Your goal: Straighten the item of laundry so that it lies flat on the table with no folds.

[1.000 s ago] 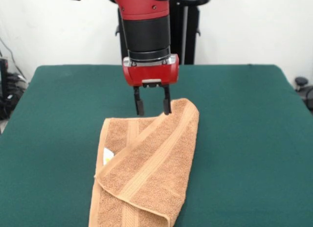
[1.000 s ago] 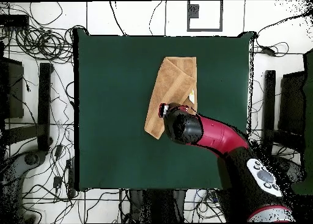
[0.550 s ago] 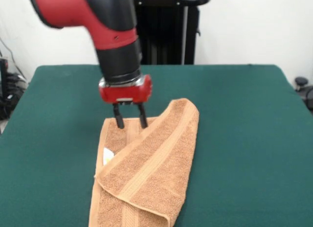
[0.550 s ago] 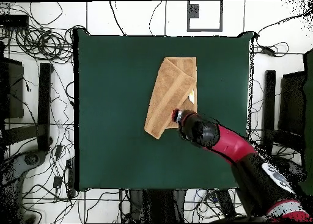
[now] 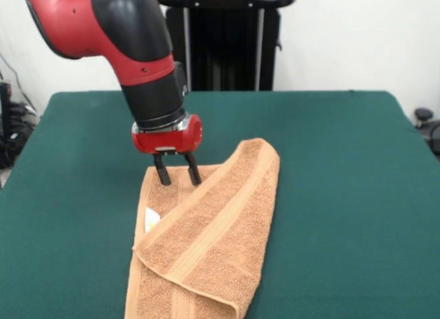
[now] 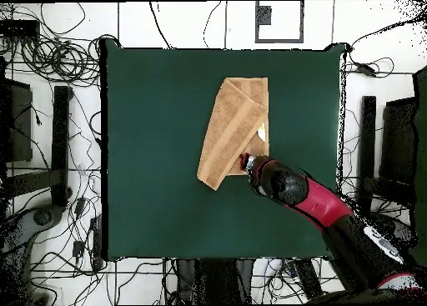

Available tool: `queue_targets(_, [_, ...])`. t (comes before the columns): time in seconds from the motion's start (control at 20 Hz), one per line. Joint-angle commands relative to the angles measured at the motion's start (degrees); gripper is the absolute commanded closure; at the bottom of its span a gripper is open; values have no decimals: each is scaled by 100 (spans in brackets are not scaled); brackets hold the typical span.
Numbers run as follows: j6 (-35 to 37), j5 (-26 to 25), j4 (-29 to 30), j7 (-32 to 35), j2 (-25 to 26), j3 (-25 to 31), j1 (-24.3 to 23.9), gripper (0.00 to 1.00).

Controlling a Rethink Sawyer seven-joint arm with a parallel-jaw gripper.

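One towel: orange-tan terry towel (image 5: 206, 243), looped nap, woven flat bands running diagonally across its top layer.
Fold: a flap lies diagonally over the lower layer, so the outline is a slanted, uneven shape; a rounded folded corner points to upper right of centre in the front view, another folded edge sits at the bottom of the frame.
Tag: small white tag (image 5: 151, 219) peeks out at the left edge, under the flap.
Towel place: centre to lower left of centre in the front view; upper centre of the table in the overhead view (image 6: 233, 132).
Table: dark green felt-like top (image 5: 344, 195), matte, rectangular, far larger than the towel.
Gripper: (image 5: 177, 174) two black fingers spread apart with a clear gap, holding nothing; tips sit at the towel's upper-left corner, contact not clear.
Arm: glossy red and black shell (image 5: 137, 51), entering from upper left in the front view, from lower right overhead.
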Motion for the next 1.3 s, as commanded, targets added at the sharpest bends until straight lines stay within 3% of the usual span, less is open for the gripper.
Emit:
queue_targets(0.05, [-162,-224,-189,368,654,611,243,0])
queue_targets(0.9, [812,411,400,874,-646,504,535,0])
queue_targets(1.3, [1181,490,51,580,-433,559,481,0])
